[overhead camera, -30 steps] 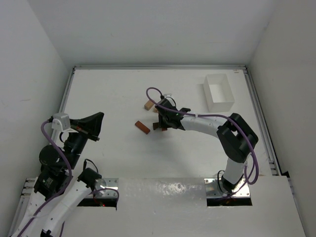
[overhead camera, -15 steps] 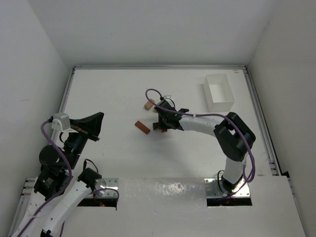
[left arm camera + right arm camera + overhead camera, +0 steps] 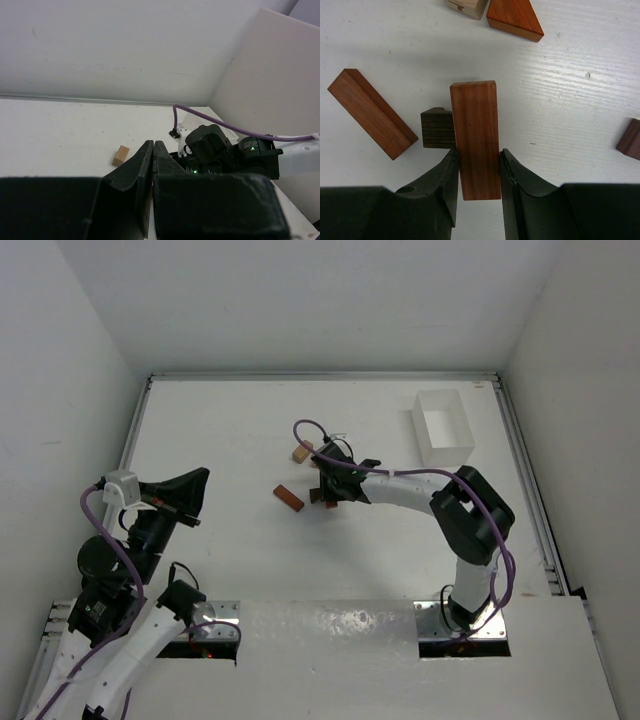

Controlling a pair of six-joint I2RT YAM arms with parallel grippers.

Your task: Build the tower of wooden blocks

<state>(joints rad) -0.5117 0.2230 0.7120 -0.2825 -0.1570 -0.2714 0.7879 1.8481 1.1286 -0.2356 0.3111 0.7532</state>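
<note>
My right gripper is shut on a reddish-brown bar, one finger on each long side, just above the white table. A dark brown cube touches the bar's left side. A second reddish-brown bar lies loose to the left. A reddish wedge and a pale tan block lie beyond. In the top view my right gripper is mid-table, to the right of the loose bar and the tan block. My left gripper is shut and empty, off to the left.
A white box stands at the back right. A dark reddish block lies at the right edge of the right wrist view. White walls close in the table on three sides.
My right arm has shifted slightly left, with the gripper staying over the block cluster. The left arm has barely moved.
</note>
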